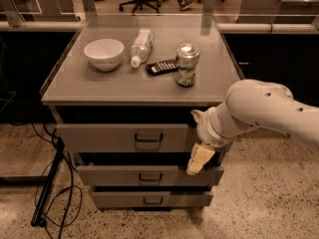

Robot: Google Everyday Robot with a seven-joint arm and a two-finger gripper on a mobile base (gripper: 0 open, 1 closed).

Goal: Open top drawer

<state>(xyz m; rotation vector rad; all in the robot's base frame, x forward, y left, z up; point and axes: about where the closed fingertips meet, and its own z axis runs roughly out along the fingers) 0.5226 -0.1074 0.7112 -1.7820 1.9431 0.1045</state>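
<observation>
Gripper [194, 142] beside top drawer [99, 137], right end

We are looking at the grey top drawer [99, 137] with its dark handle [148, 138]. The cream-fingered gripper [197, 139], fingers [199, 159] spread, is hanging at its right end on a white arm [269, 108]. Farther back, a white bowl [103, 53], clear bottle [141, 45], black packet [161, 66] and silver-and-green can [187, 65] are sitting on the grey cabinet top [99, 86]. Speckled beige floor [269, 203] is showing below.
</observation>
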